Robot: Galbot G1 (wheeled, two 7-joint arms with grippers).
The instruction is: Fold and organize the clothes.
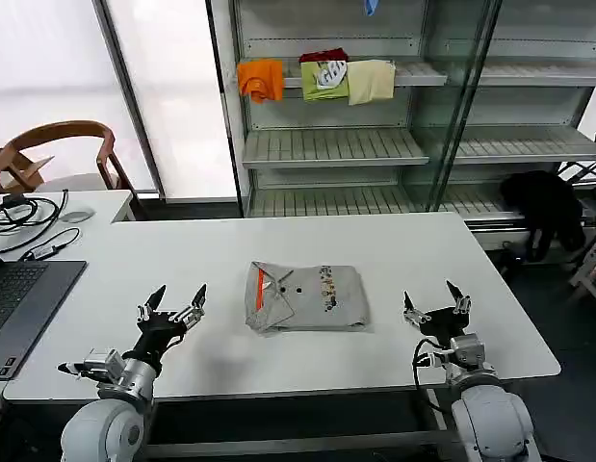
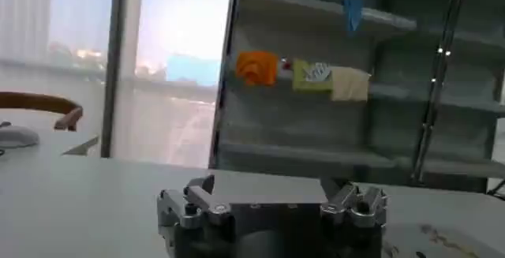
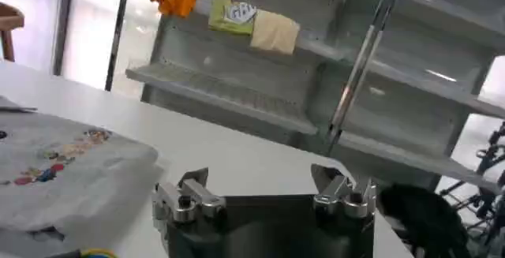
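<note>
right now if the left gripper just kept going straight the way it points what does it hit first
Probably nothing close. The left gripper, open, points forward over bare table, to the left of the folded grey shirt. Its wrist view looks on toward the shelf unit beyond the far edge, though depth is hard to judge.

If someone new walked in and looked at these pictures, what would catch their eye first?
Probably the folded grey shirt in the middle of the white table, with its orange strip and small colourful print. The left gripper and right gripper rest open on either side of it, touching nothing. Behind, orange, green and cream cloths lie on a shelf.
</note>
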